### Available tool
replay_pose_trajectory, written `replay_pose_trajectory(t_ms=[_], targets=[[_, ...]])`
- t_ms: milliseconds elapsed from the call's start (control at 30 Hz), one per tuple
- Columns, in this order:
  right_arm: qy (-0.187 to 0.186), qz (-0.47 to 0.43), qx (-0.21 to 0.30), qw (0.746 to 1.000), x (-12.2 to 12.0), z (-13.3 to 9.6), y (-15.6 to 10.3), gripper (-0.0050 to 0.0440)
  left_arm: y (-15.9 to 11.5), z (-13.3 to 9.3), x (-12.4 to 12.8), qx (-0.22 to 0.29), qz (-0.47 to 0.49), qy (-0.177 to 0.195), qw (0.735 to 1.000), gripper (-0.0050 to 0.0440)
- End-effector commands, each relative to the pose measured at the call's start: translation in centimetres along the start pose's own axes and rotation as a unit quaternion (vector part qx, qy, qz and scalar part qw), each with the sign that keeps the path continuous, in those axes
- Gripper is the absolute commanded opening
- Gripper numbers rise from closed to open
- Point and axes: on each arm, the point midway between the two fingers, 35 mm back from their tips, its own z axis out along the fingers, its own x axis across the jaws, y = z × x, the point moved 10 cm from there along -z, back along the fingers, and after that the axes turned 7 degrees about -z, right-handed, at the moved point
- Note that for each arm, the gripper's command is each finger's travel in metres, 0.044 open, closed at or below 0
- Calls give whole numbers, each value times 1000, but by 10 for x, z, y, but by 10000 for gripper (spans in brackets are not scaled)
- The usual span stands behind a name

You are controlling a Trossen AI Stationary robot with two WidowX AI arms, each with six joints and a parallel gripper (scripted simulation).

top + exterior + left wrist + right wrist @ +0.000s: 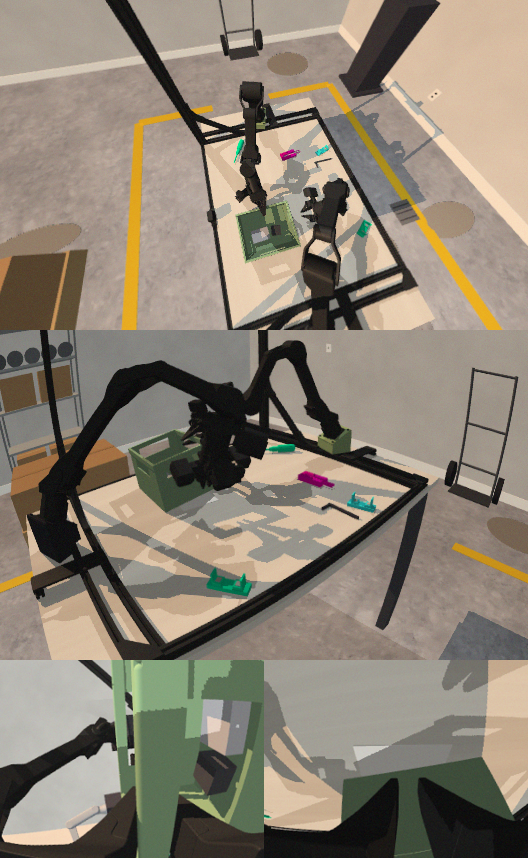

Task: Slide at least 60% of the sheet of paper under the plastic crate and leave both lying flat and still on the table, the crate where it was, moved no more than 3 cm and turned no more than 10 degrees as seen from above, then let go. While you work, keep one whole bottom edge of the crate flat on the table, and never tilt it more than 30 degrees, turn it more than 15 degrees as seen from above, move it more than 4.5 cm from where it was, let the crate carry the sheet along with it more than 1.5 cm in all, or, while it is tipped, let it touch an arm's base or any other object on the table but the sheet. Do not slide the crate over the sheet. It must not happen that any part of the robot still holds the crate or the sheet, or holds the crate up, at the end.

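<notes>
One teal screwdriver (239,148) (283,448) lies at the left of the worktop (220,175) (165,625), seen from above. Next comes the left hand (264,210) (149,792), closed on a wall of the green crate (242,240) (165,485) (157,757) (412,815). The crate stands on the worktop. A pale piece of the sheet (213,500) (410,757) shows flat just outside it; how much lies underneath, I can't tell. Further right, beside the crate, the right hand (304,214) (407,785) is only slightly open, gripping nothing. Rightmost sits a green bracket (364,228) (229,584)
</notes>
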Motion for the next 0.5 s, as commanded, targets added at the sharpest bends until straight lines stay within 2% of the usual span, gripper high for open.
replay_pose_trajectory(t_ms=[0, 133, 400, 467], targets=[[-1, -8, -3, 1000, 1, -6, 2, 108, 3, -1, 23, -5, -10, 38, 999, 0], [-5, -47, -13, 999, 5, -33, 11, 204, 3, -1, 23, -5, -10, 38, 999, 0], [-6, -49, -13, 999, 5, -34, 11, 396, 3, -1, 23, -5, -10, 38, 999, 0], [-6, -49, -13, 999, 5, -34, 11, 396, 3, -1, 23, -5, -10, 38, 999, 0]])
